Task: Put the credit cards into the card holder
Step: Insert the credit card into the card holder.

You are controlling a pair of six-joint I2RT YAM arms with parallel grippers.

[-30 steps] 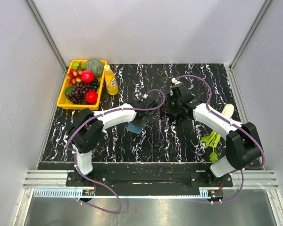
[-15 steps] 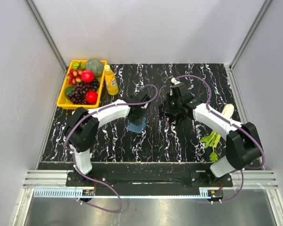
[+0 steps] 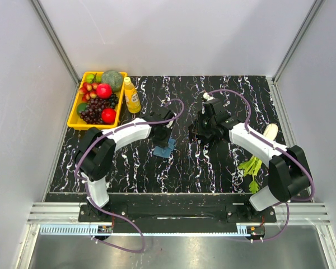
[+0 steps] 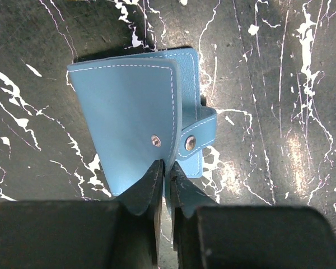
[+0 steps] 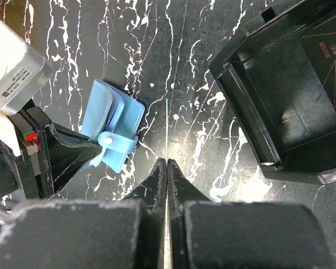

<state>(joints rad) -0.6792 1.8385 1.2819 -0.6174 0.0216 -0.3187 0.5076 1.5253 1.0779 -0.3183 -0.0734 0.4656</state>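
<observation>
The blue card holder (image 3: 164, 147) is lying near the middle of the bench (image 3: 213, 165), slightly toward the left edge, with its snap strap undone. The left claw (image 4: 165, 167) is pinching the cover's edge, fingers narrow. The right claw (image 5: 167, 166) is gripping a credit card (image 5: 167, 131) edge-on, beside a black tray (image 5: 291, 106).

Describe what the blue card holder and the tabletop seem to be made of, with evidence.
The card holder: probably leather or imitation leather, matte, with pale edge stitching and a metal snap. The tabletop: glossy black, white-veined marble look; reflections show, but stone or printed laminate is unclear.
</observation>
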